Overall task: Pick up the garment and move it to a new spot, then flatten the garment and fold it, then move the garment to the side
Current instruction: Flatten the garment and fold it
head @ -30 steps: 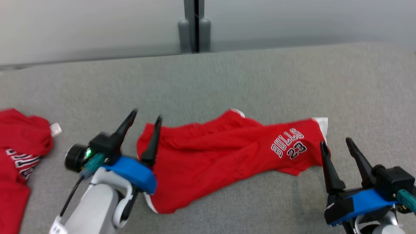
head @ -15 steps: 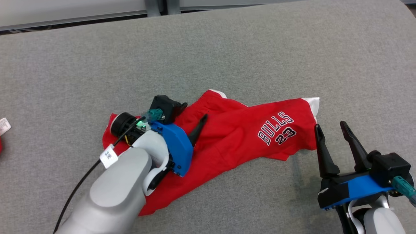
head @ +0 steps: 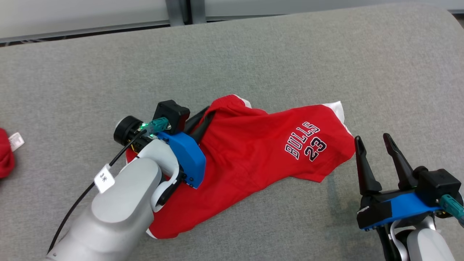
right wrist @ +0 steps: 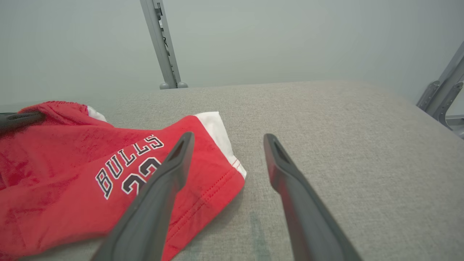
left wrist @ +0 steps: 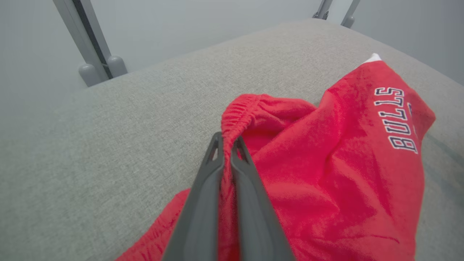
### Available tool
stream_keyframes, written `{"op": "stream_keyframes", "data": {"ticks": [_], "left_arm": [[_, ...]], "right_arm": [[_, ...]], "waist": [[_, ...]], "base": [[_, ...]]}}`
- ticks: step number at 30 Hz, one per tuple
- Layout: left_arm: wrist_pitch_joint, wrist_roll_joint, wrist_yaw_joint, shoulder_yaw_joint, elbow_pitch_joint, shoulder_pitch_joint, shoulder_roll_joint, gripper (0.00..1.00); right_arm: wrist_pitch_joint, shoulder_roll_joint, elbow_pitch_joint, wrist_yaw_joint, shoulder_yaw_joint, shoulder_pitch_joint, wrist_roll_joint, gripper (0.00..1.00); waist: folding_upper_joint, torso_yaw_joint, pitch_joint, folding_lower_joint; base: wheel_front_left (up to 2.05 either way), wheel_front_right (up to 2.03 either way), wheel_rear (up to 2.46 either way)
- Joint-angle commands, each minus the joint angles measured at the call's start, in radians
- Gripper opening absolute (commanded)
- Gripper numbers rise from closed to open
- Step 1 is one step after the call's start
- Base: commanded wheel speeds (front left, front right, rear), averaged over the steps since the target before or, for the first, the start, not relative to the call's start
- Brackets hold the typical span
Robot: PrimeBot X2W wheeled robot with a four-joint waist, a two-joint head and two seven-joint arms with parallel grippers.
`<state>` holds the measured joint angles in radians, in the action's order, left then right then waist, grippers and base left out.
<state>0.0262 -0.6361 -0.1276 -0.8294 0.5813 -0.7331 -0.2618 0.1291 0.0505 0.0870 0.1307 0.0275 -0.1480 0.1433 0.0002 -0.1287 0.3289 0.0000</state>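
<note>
The garment (head: 253,156) is a pair of red shorts with white trim and "BULLS 23" lettering, lying crumpled on the grey padded surface (head: 290,54). My left gripper (head: 207,111) is shut on the shorts' elastic waistband near the middle of their back edge. The left wrist view shows the waistband (left wrist: 239,112) bunched up between that left gripper's (left wrist: 226,142) closed fingers. My right gripper (head: 372,137) stands open just right of the printed leg, with nothing between its fingers. In the right wrist view the right gripper (right wrist: 228,137) points past the white hem (right wrist: 217,134) of the shorts (right wrist: 72,181).
A second red garment (head: 4,159) with a white tag (head: 16,141) lies at the far left edge. Grey posts (head: 179,11) stand behind the surface's back edge. Bare grey surface stretches behind and to the right of the shorts.
The head camera has tilted down. My left gripper moved from beside the shorts onto them and shut on the waistband, bunching it up. The right gripper stays open.
</note>
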Motion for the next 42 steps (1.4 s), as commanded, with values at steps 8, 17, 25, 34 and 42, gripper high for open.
{"op": "stream_keyframes", "data": {"ticks": [8,17,25,34,42], "left_arm": [[-0.137,0.077,0.136,-0.005,-0.263,0.17,-0.108,0.0],[-0.119,-0.014,0.253,0.008,-0.414,0.462,-0.189,0.0],[-0.219,-0.071,0.231,0.025,-0.307,0.542,-0.146,1.0],[-0.292,0.004,0.231,0.141,-0.364,0.509,-0.103,1.0],[-0.292,0.116,0.246,0.358,-0.475,0.549,-0.107,1.0]], "right_arm": [[-0.009,0.001,-0.003,0.0,0.038,0.035,-0.012,1.0],[-0.037,0.001,-0.026,0.0,0.049,0.055,-0.026,1.0],[-0.058,0.001,-0.06,0.0,0.053,0.076,-0.038,1.0],[-0.082,0.001,-0.095,0.0,0.062,0.091,-0.056,1.0],[-0.098,0.001,-0.125,0.0,0.058,0.093,-0.065,1.0]], "waist": [[-0.0002,0.073,-0.073,0.0],[-0.0002,0.123,-0.107,0.0],[-0.0002,0.14,-0.127,0.0],[-0.0002,0.146,-0.143,0.0],[-0.0002,0.134,-0.162,0.0]], "base": [[0.0,0.0,0.0],[0.0,0.0,0.0],[0.0,0.0,0.0],[0.0,0.0,0.0],[0.0,0.0,0.0]]}}
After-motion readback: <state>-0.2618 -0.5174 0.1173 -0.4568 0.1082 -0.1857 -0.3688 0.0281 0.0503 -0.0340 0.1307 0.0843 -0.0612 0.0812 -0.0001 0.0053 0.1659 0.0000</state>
